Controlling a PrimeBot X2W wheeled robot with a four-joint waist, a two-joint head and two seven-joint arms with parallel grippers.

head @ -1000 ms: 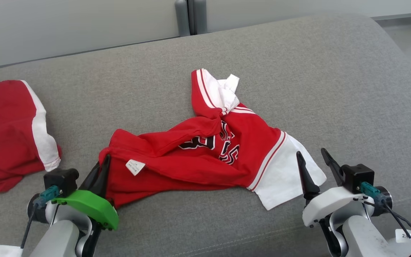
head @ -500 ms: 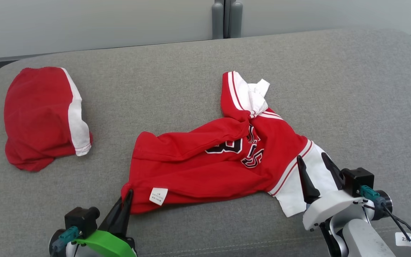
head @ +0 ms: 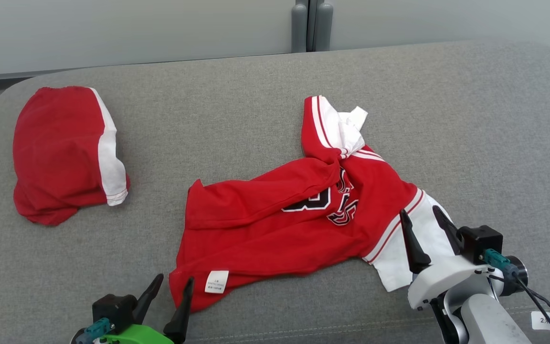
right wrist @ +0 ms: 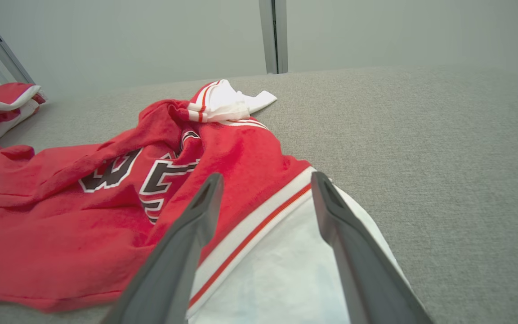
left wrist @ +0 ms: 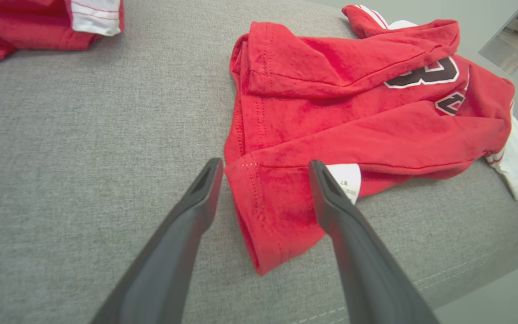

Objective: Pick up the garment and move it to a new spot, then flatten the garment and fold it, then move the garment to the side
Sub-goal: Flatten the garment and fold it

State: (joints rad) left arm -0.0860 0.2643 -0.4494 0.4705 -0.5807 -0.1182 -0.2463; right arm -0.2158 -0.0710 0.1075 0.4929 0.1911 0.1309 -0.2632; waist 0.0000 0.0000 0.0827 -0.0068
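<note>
- Finding the red shirt (head: 280, 224) lying crumpled near the middle of the grey couch (head: 470, 119), closer to the front edge than to the back.
- Showing black lettering (head: 322, 203) with white outlines on the chest, partly swallowed by a fold.
- Noting the far sleeve (head: 344, 129), white with red stripes, bunching up at the shirt's far end, and the near sleeve (head: 392, 267), also white, spreading flat toward the front right.
- Spotting a small white label (head: 217, 282) sitting at the shirt's near left corner.
- Showing the left hand (head: 175, 278) released, fingers spread wide, grasping nothing.
- Straddling the shirt's near left corner with that hand in the left wrist view: one finger over bare couch just beside the hem, the other over the cloth just beside the label; not telling whether the tips are touching the fabric.
- Showing the right hand (head: 418, 210) released as well, fingers apart, grasping nothing.
- Pointing that hand over the near sleeve in the right wrist view, with the red-striped seam running between the two fingers.
- Spotting a second red garment (head: 60, 153) with a white band, lying bunched at the couch's far left, well apart from the shirt.
- Seeing a pale wall (head: 136, 33) with a grey post (head: 307, 24) behind the couch.
</note>
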